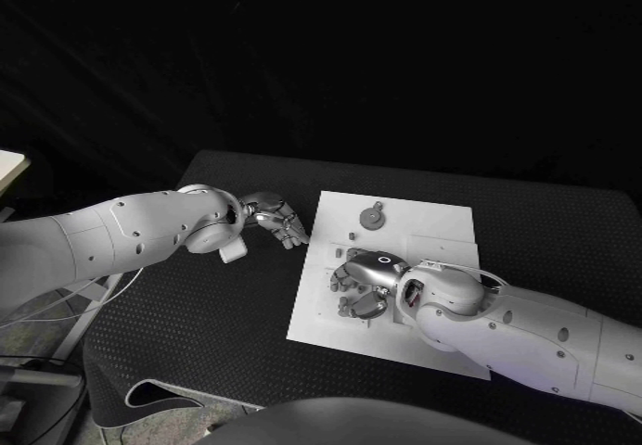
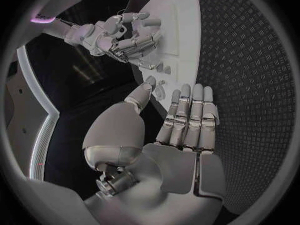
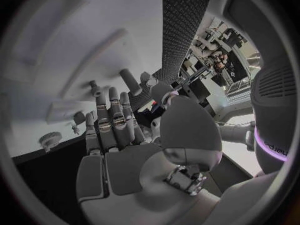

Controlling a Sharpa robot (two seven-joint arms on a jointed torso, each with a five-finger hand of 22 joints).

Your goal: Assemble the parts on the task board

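Flat white rectangular task board [image 1: 429, 218] lies mid-table. Silver right hand [image 1: 364, 285] hovers palm-down over the board's left half, fingers extended, empty. Silver left hand [image 1: 277, 222] just beside the board's left edge, flat, holding nothing

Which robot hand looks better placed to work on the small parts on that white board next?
Probably the right robot hand: it already hovers over the task board, fingers spread above the small parts near the board's left edge. The left robot hand is open, off the board over the black table.
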